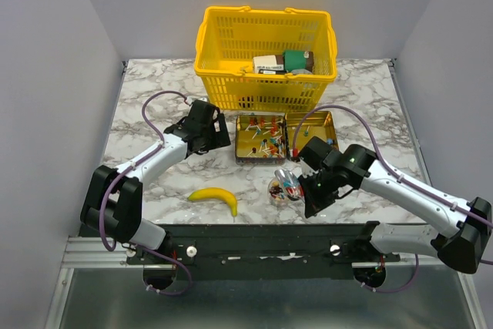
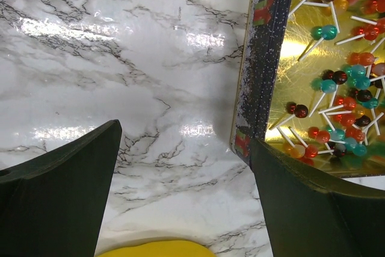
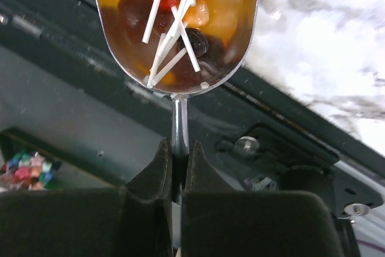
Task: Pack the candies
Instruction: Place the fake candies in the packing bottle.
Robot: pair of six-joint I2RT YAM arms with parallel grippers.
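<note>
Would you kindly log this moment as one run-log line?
left tool: open, beside tin | right tool: shut on scoop | scoop: full of candies | tin: holds candies

the top camera looks down from above the near edge over the whole white marbled table [image 1: 231, 176]. the left wrist camera looks down closely, sharing with it the gold-lined tin box [image 2: 264, 58] of tiny multicoloured candies [image 2: 328, 31]; the right wrist camera closely faces a shiny metal scoop [image 3: 179, 118].
</note>
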